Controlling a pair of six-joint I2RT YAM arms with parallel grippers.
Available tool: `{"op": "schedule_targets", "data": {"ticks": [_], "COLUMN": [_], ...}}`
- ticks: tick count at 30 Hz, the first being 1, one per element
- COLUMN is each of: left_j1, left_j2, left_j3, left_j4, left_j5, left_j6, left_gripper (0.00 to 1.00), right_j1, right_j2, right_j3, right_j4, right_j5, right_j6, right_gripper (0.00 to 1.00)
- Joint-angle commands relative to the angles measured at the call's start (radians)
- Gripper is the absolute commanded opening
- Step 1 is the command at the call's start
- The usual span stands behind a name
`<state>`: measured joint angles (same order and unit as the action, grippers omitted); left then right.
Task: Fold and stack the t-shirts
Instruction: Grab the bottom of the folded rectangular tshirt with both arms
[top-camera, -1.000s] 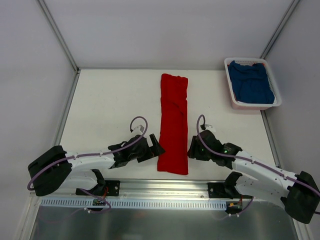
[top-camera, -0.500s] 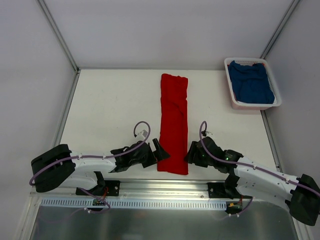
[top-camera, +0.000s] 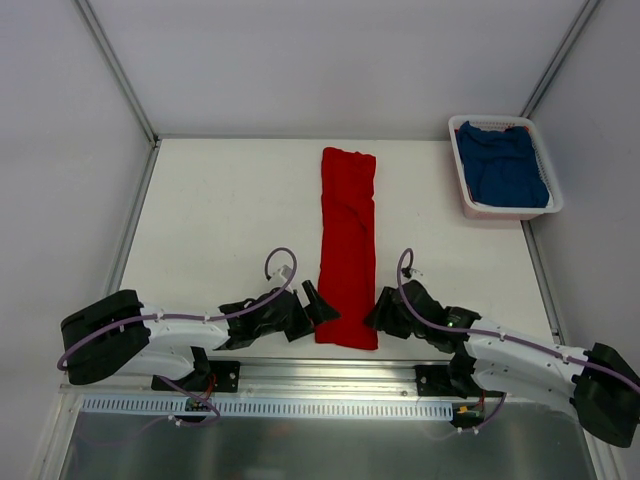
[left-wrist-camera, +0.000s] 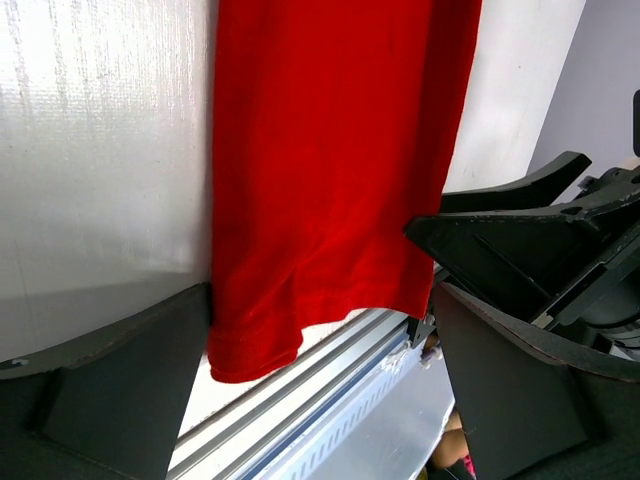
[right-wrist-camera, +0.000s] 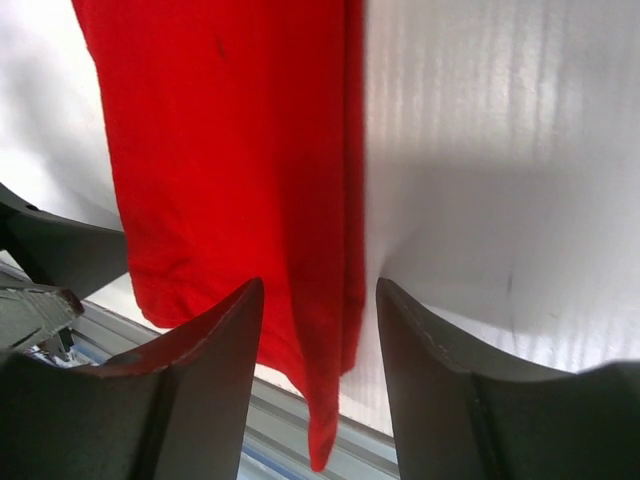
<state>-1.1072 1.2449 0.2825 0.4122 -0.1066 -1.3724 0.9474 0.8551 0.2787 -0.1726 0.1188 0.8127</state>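
Change since a second ago: both arms have drawn back toward the near end of the red shirt (top-camera: 347, 245), which has not shifted. Item one, red shirt: folded lengthwise into a long narrow strip and lying flat on the table (top-camera: 220, 210), running from far to near, with its near hem at the table's front edge. Item two, left gripper (top-camera: 318, 303): just beside the shirt's near left corner; the left wrist view shows its fingers (left-wrist-camera: 110, 390) spread wide, one at the strip's left edge and the other over the strip, with nothing gripped. Item three, right gripper (top-camera: 378, 312): just beside the shirt's near right corner, fingers (right-wrist-camera: 200, 390) roughly half apart with the shirt's right edge lying in the gap between them, not clamped. Item four, blue shirt (top-camera: 505, 165): bundled and unfolded inside the white basket (top-camera: 462, 190), far and to the right of the red shirt, well apart from both arms. Step in hand, by judgement: taking hold of the near hem corners for the crosswise fold. Next move likely calls for each hand to close on its own corner, then lift and carry the hem evenly toward the far end, keeping the strip straight. The blue shirt is not yet folded.
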Motion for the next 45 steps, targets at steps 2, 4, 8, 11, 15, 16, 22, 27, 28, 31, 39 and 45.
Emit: {"op": "schedule_targets", "data": {"ticks": [2,4,8,11,15,16,22,27,28,31,39,45], "left_j1": [-0.016,-0.017,-0.022,-0.028,-0.032,-0.033,-0.033,-0.033,-0.033,-0.033,-0.046,-0.065], "left_j2": [0.051,0.050,0.047,0.044,0.047,0.048,0.054,0.102,0.125,0.162,0.154,0.022], "left_j3": [-0.072,-0.074,-0.085,-0.094,-0.097,-0.097,-0.088,-0.060,-0.045,-0.014,0.024,0.046], "left_j4": [-0.262,-0.260,-0.263,-0.265,-0.266,-0.265,-0.268,-0.266,-0.266,-0.250,-0.279,-0.406], "left_j5": [-0.001,-0.001,-0.002,-0.002,-0.002,-0.002,-0.011,-0.011,-0.011,-0.001,0.001,-0.053], "left_j6": [0.022,0.021,0.009,-0.004,-0.011,-0.010,-0.001,0.019,0.028,0.050,0.078,0.075], "left_gripper": [0.95,0.94,0.88,0.62,0.45,0.42,0.32,0.19,0.11,0.00,0.00,0.00], "right_j1": [0.010,0.013,0.013,0.014,0.016,0.019,0.025,0.031,0.031,0.033,0.062,0.080], "right_j2": [0.041,0.039,0.029,0.024,0.027,0.028,0.038,0.042,0.044,0.047,0.001,-0.077], "right_j3": [-0.032,-0.032,-0.032,-0.035,-0.033,-0.035,-0.032,-0.029,-0.027,-0.024,0.000,0.039], "right_j4": [0.036,0.035,0.027,0.025,0.031,0.031,0.044,0.053,0.053,0.053,0.004,-0.093], "right_j5": [-0.005,-0.005,0.001,0.002,0.002,0.002,0.001,-0.001,-0.002,-0.002,0.033,0.084], "right_j6": [0.023,0.023,0.023,0.026,0.028,0.029,0.029,0.026,0.026,0.023,0.026,0.022], "right_gripper": [0.51,0.48,0.42,0.36,0.28,0.26,0.12,0.05,0.03,0.00,0.00,0.00]}}
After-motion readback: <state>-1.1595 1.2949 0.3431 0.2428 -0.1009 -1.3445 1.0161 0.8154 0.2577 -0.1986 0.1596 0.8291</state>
